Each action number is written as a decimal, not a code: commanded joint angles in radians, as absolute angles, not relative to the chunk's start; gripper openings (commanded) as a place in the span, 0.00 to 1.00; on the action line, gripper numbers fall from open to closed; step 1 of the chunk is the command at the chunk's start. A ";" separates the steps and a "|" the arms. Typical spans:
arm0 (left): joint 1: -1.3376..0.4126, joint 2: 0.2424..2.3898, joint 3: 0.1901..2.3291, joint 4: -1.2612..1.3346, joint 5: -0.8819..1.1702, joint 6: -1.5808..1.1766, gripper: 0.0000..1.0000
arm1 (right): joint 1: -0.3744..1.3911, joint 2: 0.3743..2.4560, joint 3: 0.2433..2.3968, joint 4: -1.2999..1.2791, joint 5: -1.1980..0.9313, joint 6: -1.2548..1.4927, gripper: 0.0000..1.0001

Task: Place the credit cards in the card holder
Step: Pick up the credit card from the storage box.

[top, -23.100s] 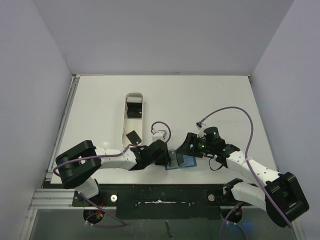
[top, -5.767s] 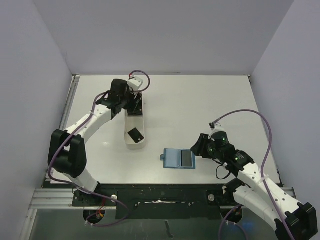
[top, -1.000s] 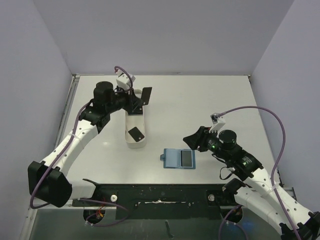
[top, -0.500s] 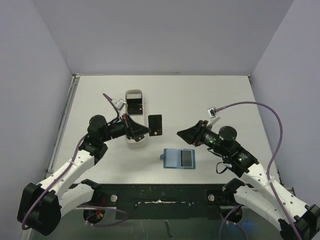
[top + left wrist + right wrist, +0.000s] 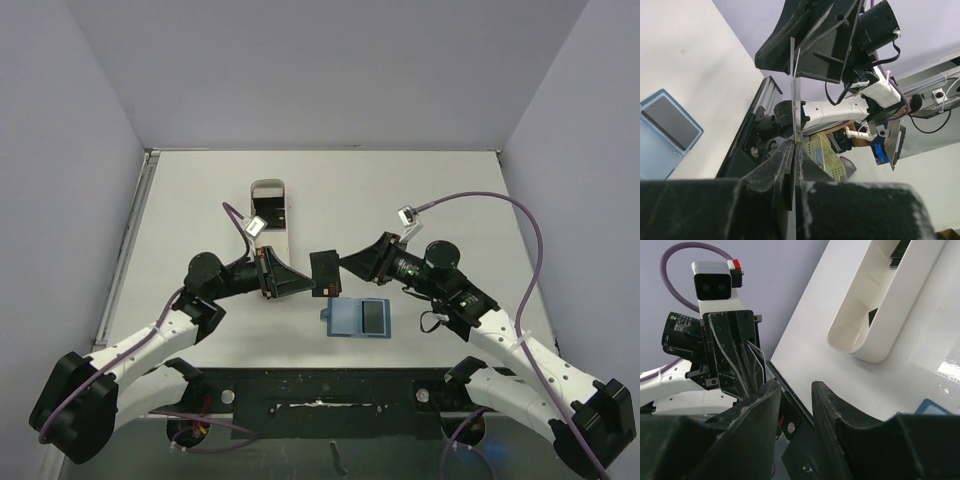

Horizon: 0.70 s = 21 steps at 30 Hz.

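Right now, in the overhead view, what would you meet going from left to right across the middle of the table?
Left gripper → black card → right gripper. The white tray and the blue wallet overlap these sideways, so they are left out.

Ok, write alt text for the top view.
Over a white table, the left claw pinches a black card while the right claw straddles its other edge. An open blue wallet with a second card lies nearer; a white tray sits farther back.
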State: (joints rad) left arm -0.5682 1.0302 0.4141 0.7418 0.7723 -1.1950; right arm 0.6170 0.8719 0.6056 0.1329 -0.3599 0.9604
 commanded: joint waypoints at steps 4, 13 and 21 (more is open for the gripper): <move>-0.574 1.041 0.408 0.873 0.790 -1.229 0.00 | 0.627 0.884 0.618 0.311 -0.432 1.019 0.29; -0.573 1.038 0.382 0.876 0.776 -1.229 0.00 | 0.627 0.814 0.611 0.229 -0.383 0.998 0.40; -0.576 1.083 0.353 0.998 0.789 -1.288 0.00 | 0.628 0.842 0.604 0.261 -0.409 1.000 0.46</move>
State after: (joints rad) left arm -0.5690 1.0622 0.3492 0.8612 0.7750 -1.2549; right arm 0.6186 0.8268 0.6048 0.1940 -0.3946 1.0031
